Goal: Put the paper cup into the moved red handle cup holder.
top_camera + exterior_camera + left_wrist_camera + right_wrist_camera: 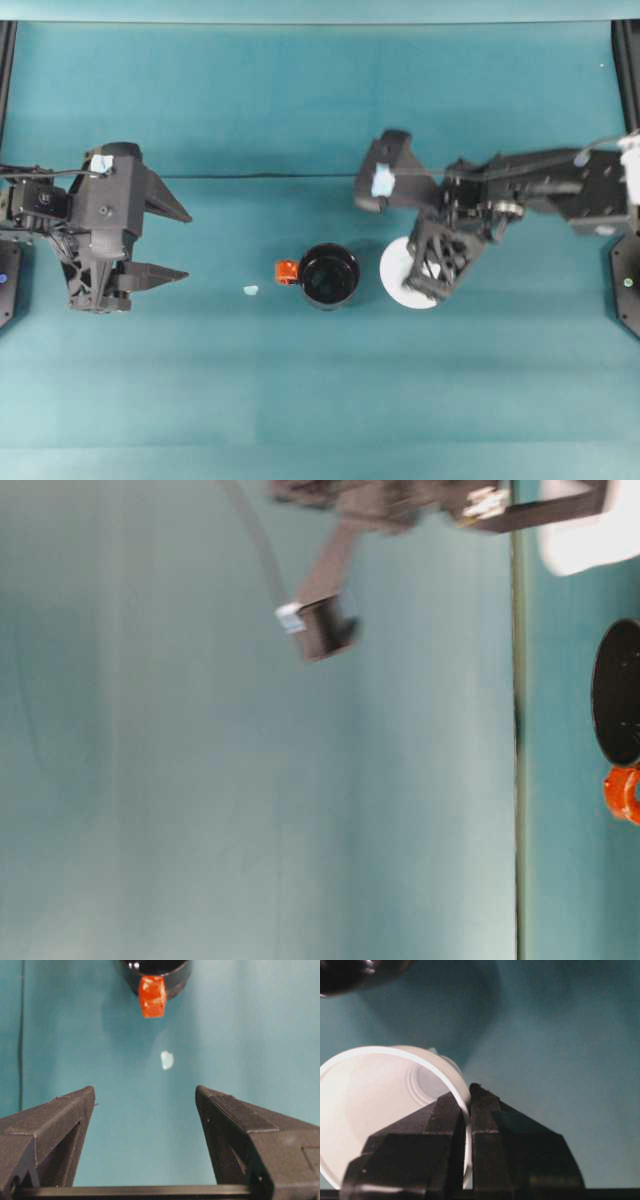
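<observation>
The white paper cup [396, 270] is just right of the red handle cup holder [328, 276], a glossy black cup whose red tab [287, 272] points left. My right gripper [424, 284] is shut on the cup. In the right wrist view its fingers [447, 1125] pinch the cup's [380, 1105] rim wall, one inside and one outside. I cannot tell whether the cup is off the table. My left gripper [178, 243] is open and empty at the far left, facing the holder [165, 972] and its tab [152, 996]. The table-level view shows the cup [590, 542] beside the holder [615, 690].
A tiny pale scrap [250, 290] lies on the teal table between my left gripper and the holder's tab, also in the left wrist view as the scrap [166, 1059]. Dark frame posts [8, 60] stand at the table's left and right edges.
</observation>
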Motion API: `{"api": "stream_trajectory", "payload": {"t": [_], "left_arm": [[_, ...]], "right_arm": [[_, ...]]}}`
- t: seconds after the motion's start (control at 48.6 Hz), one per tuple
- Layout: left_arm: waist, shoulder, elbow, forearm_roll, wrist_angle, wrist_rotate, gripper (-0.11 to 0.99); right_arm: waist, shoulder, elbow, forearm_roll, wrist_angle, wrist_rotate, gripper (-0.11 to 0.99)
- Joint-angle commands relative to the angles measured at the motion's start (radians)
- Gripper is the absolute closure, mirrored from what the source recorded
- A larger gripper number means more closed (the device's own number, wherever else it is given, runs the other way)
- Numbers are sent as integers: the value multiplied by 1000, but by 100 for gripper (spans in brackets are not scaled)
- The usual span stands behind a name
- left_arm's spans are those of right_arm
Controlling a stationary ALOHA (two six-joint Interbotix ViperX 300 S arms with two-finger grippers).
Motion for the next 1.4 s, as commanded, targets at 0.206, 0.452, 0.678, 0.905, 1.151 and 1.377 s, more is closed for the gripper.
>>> {"api": "stream_trajectory", "payload": {"t": [0.206,0.452,0.678,0.905,1.151,1.377], "left_arm": [[0,-3,-11,3,-6,-12,4],[0,-3,-11,3,-8,-14,4],[2,-5,-9,3,-6,-14,4],[0,-5,-5,3,-6,-14,4],[0,-3,-2,3,-6,-14,4],[2,-2,3,3,-6,-14,4]], "right_arm": [[-35,-94,-262,-21,219,-3,98],[-15,-11,-357,-20,196,-3,98],[8,77,-390,-20,160,-3,98],[25,146,-383,-20,118,-3,98],[44,216,-370,-20,74,-3,98],[57,267,-356,-20,58,-3,98]]}}
